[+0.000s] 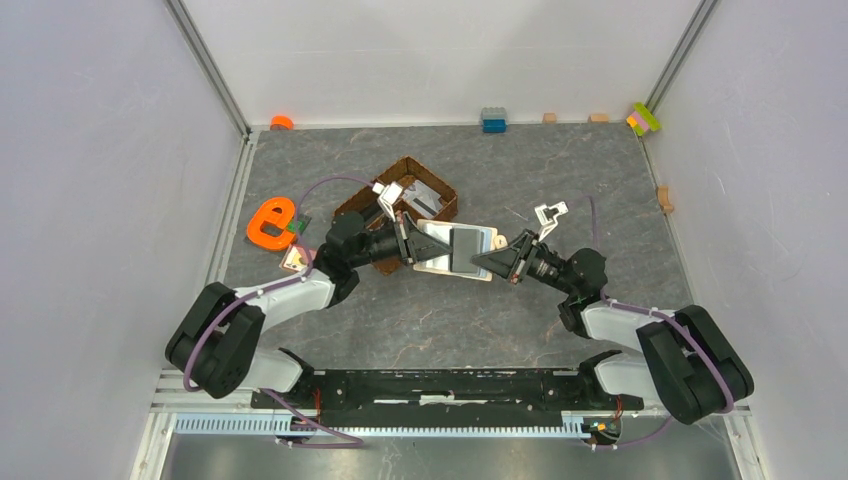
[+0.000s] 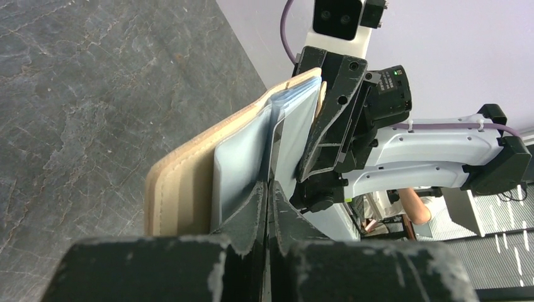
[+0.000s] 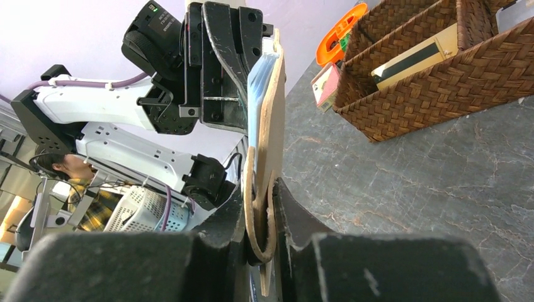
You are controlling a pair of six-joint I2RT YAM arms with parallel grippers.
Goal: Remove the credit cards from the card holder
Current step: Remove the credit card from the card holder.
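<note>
The beige card holder hangs open above the table between both grippers, its grey clear sleeves facing up. My left gripper is shut on the thin edge of a clear sleeve; I cannot tell whether a card lies inside it. My right gripper is shut on the holder's opposite end, beside the beige tab. A small pinkish box lies on the table by the left arm and shows in the right wrist view. A cream card with a dark stripe lies in the basket.
A brown wicker basket stands just behind the left gripper. An orange letter toy lies at the left. Small blocks line the back wall. The two arms face each other closely over the middle of the table.
</note>
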